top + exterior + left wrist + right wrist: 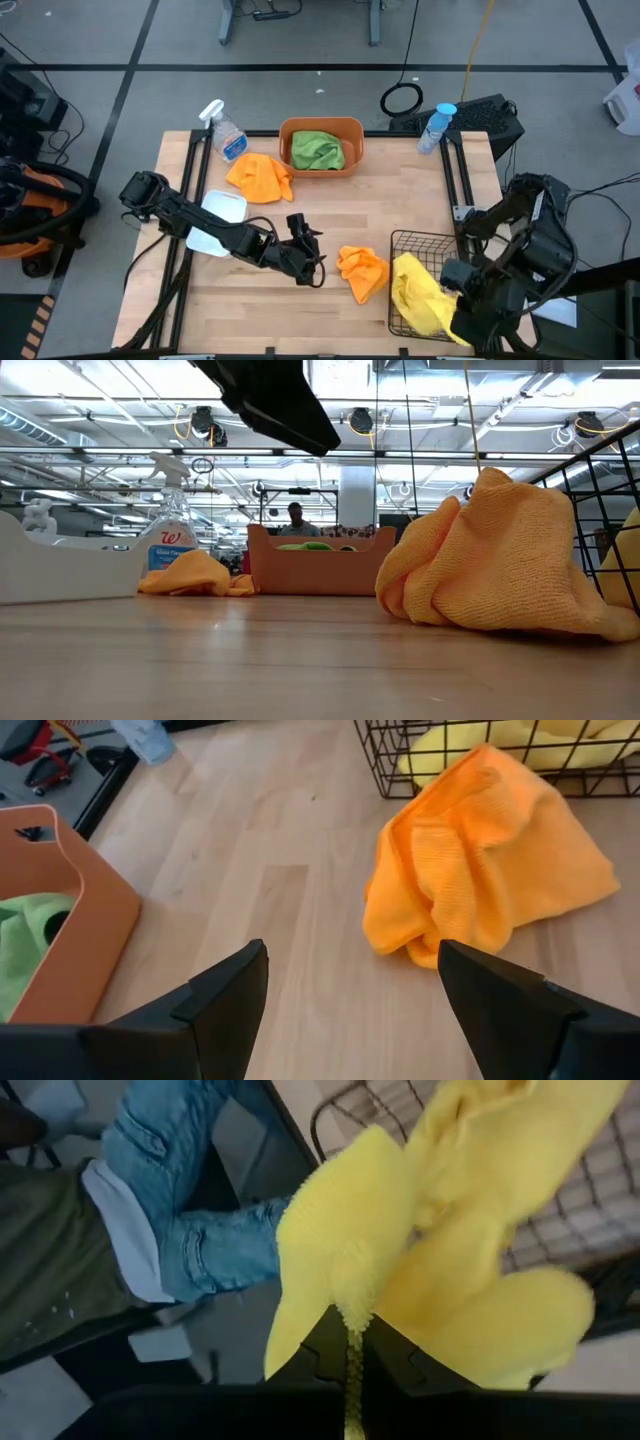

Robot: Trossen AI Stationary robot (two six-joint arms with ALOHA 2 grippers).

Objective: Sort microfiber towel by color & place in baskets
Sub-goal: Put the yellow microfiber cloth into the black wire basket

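My left gripper [306, 252] hangs released at table centre, left of an orange towel [363, 272]. My right gripper [352, 1342] is clenched on a yellow towel [425, 295] over the wire basket [412, 243] at near right. The orange tub [349, 130], far centre, holds a green towel [317, 150]. A second orange towel [260, 177] lies just left of it; the white bin [222, 207] sits at left.

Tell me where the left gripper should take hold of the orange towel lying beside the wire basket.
Grip the raised crumpled ridge of the orange towel, coming from above on its left side, where the open left gripper is. The heap peaks there in the low view, and the black wire basket crowds its right side.
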